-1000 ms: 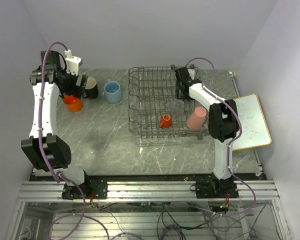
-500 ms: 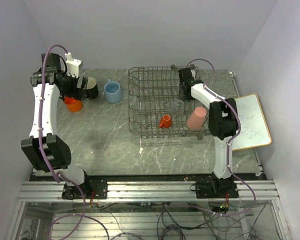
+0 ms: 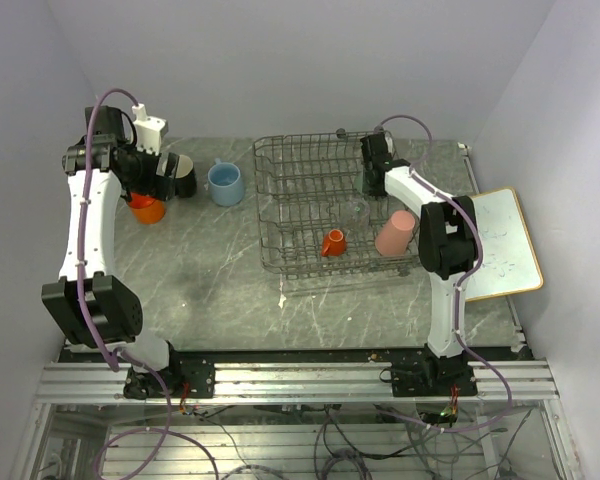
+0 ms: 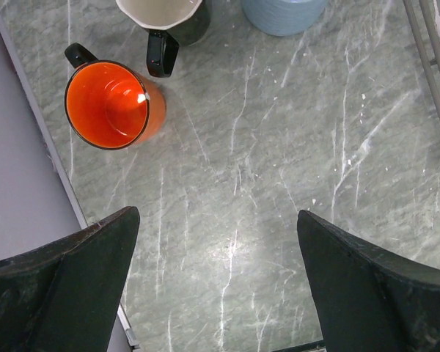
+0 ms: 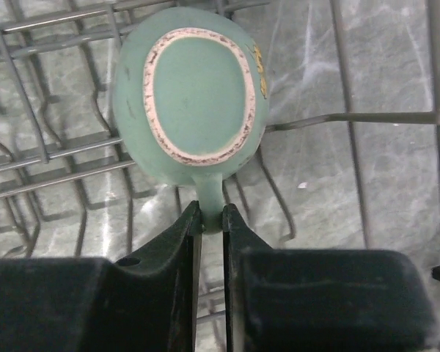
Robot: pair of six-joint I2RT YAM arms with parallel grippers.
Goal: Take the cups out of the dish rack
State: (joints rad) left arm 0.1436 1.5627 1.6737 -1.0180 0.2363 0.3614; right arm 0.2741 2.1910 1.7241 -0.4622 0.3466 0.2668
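The grey wire dish rack (image 3: 264,215) stands at the table's middle right. Inside it my right gripper (image 5: 211,217) is shut on the handle of the pale green cup (image 5: 198,88), which lies bottom-up against the tines at the rack's far right corner. A tiny orange cup (image 3: 331,242), a pink tumbler (image 3: 393,235) and a faint clear glass (image 3: 357,210) are also in the rack. Left of the rack, on the table, stand the orange mug (image 4: 108,104), black mug (image 4: 169,22) and light blue mug (image 4: 282,11). My left gripper (image 4: 216,242) hangs open over bare table beside them, holding nothing.
A white board with a wooden frame (image 3: 500,245) lies at the right edge of the table. A small white scrap (image 3: 283,299) sits in front of the rack. Grey walls close in on the left, back and right.
My right jaws have closed onto the green cup's handle. The rack's outline has shifted a little. The left arm has barely moved.
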